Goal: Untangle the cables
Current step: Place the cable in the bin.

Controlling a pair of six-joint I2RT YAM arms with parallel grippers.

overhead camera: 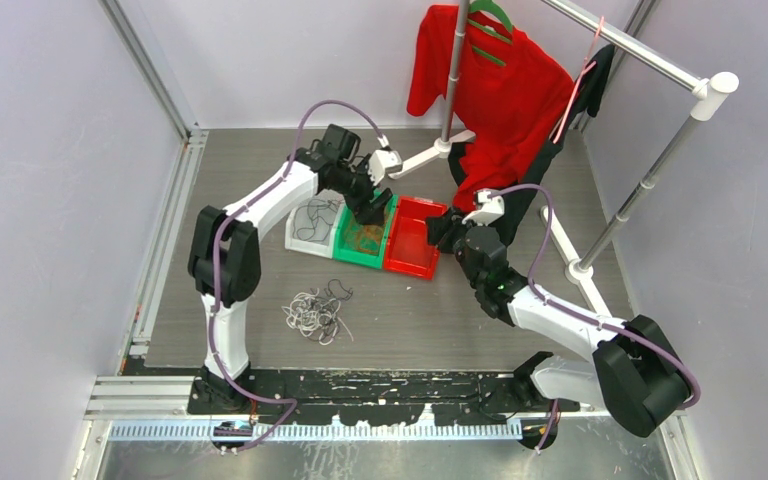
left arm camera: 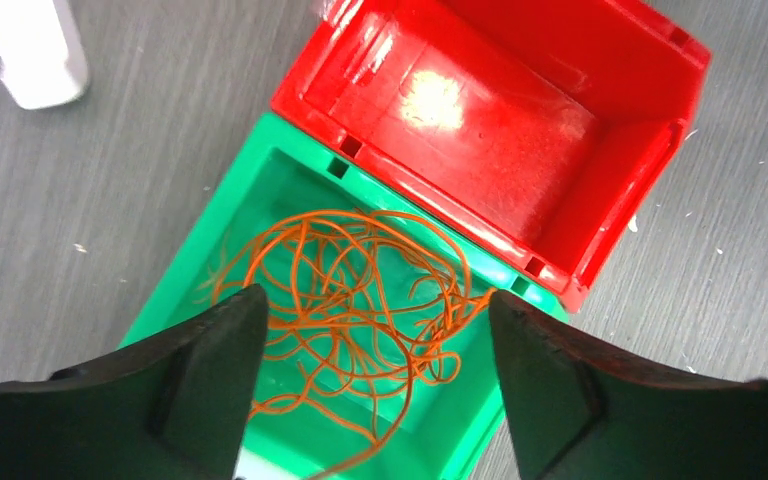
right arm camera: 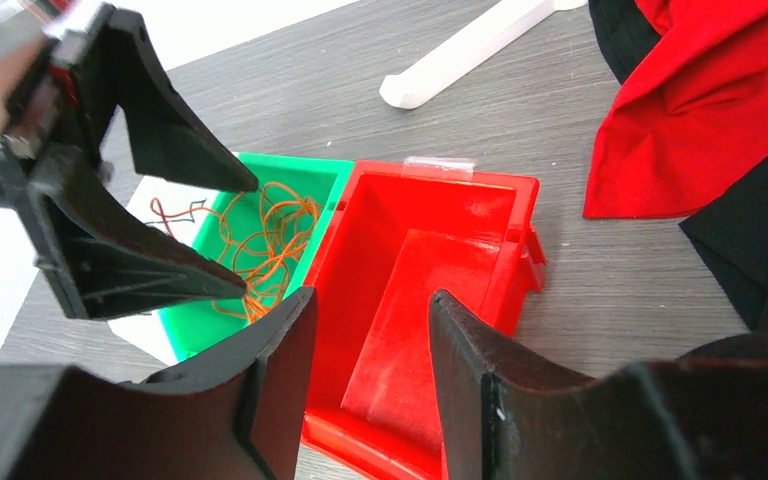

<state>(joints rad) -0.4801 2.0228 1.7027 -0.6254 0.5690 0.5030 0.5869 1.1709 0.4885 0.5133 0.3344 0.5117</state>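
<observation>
Orange cables point(left arm camera: 360, 290) lie curled inside the green bin point(left arm camera: 210, 240), also visible in the right wrist view as orange cables point(right arm camera: 270, 240). My left gripper point(left arm camera: 377, 297) hovers just above them, open, nothing pinched; one strand reaches toward its right fingertip. From above, the left gripper point(overhead camera: 370, 212) hangs over the green bin point(overhead camera: 355, 252). A loose tangle of white and black cables point(overhead camera: 315, 312) rests on the table in front of the bins. Thin black cables point(overhead camera: 312, 215) lie in the white bin point(overhead camera: 300, 243). My right gripper point(right arm camera: 372, 297) is open and empty over the red bin point(right arm camera: 430, 270).
The red bin point(overhead camera: 415, 250) stands right of the green one, with nothing in it. A clothes rack point(overhead camera: 650, 170) with a red shirt point(overhead camera: 505, 90) and a black garment point(overhead camera: 560, 150) stands at the back right. Its white foot point(overhead camera: 430, 152) reaches toward the bins.
</observation>
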